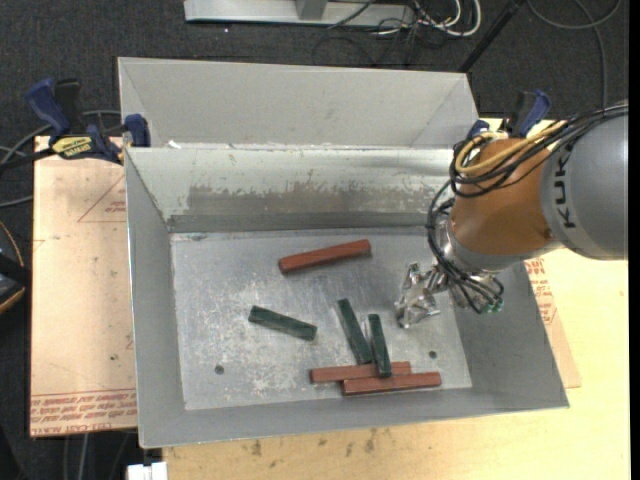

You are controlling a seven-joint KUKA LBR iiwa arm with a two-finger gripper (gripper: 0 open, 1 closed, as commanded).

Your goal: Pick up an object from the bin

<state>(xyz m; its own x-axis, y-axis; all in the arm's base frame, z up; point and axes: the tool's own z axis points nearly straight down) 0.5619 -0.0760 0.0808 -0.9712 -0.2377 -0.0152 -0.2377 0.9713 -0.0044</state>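
The grey bin (300, 183) has the gripper (415, 303) low over its floor's right side (wide or narrow, I cannot tell). Two red-brown bars (375, 377) lie side by side near the front. Nearest the gripper, two dark green bars (350, 328) lie just to its left.

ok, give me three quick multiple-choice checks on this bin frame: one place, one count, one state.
1. Where is the gripper?
A) over the right side of the bin floor
B) at the left wall
C) outside the bin

2. How many dark green bars are there?
A) one
B) three
C) six

3. The upper red-brown bar is:
A) propped on the back wall
B) lying flat, apart from the rest
C) stacked on a green bar

Key: 1A, it hangs just right of two of the green bars. 2B, one lies alone at left and two lie side by side. 3B, bare floor shows all round it.
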